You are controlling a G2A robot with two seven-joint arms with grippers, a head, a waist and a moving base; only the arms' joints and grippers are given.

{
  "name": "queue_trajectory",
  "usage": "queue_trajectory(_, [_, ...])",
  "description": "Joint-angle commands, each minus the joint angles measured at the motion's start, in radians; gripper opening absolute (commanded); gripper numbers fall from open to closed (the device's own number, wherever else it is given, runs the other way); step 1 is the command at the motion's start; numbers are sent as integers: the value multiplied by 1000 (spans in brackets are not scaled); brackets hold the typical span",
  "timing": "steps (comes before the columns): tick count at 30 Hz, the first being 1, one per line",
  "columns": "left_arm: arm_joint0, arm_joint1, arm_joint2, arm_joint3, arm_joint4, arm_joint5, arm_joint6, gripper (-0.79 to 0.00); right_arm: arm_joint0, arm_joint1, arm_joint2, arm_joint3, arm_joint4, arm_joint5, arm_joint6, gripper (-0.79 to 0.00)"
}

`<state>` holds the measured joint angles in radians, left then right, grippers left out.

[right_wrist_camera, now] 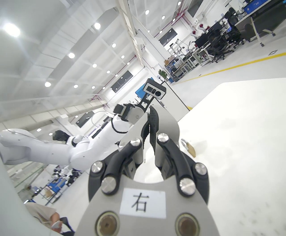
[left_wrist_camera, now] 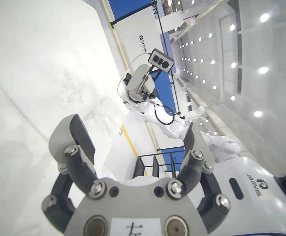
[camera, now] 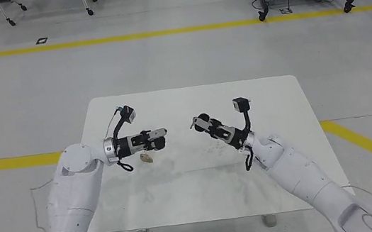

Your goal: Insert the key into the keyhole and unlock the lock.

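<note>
The lock (camera: pixel 148 158) lay flat on the counter (camera: pixel 204 192), on the near side of the left pincer (camera: pixel 160 135) and just below it. It was well left of the right pincer (camera: pixel 196 123), so the left arm was clearly the nearer. In the right wrist view the lock's (right_wrist_camera: pixel 189 148) brass body and steel shackle lay along the counter, past that pincer's tip and to one side.

The left pincer (left_wrist_camera: pixel 134 125) was spread wide with nothing between its pads. The right pincer (right_wrist_camera: pixel 152 116) was pressed together. A thin sliver at its tip may have been the key, but it was too small to tell.

Both pincers hung above the counter, tips facing each other across a gap.

The counter was white and scuffed with dark specks. Beyond it were a grey floor, yellow lines and wheeled racks along the far wall.
</note>
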<state>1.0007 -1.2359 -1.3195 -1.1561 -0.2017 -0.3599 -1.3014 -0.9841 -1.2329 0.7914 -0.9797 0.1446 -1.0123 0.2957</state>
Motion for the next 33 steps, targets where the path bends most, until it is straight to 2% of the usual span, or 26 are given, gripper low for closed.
queue_trajectory(1, [-1,1,20,-20,59,-41,27,-351,7,-4,-14,15,167,0,168,-785])
queue_trajectory(2, [3,2,27,-34,91,-63,47,-394,16,-7,-17,35,230,0,236,-785])
queue_trajectory(4, [21,4,39,-62,130,-96,74,-406,35,-17,-27,92,338,0,361,-785])
queue_trajectory(8, [46,9,54,-99,155,-118,93,-480,73,-51,-46,196,495,0,511,-785])
queue_trajectory(11, [51,11,66,-107,156,-110,95,-474,94,-72,-70,231,517,0,512,-785])
queue_trajectory(14, [48,13,81,-109,156,-107,97,-434,107,-91,-99,259,523,0,512,-785])
queue_trajectory(24, [41,21,102,-105,170,-97,128,-440,145,-136,-168,325,534,0,512,-785])
queue_trajectory(26, [40,23,108,-107,174,-89,135,-459,155,-140,-174,338,519,0,512,-785])
queue_trajectory(31, [37,26,119,-108,179,-73,147,-566,158,-149,-169,347,511,0,512,-785])
queue_trajectory(33, [33,28,124,-105,182,-67,150,-640,159,-151,-166,350,504,0,512,-785])
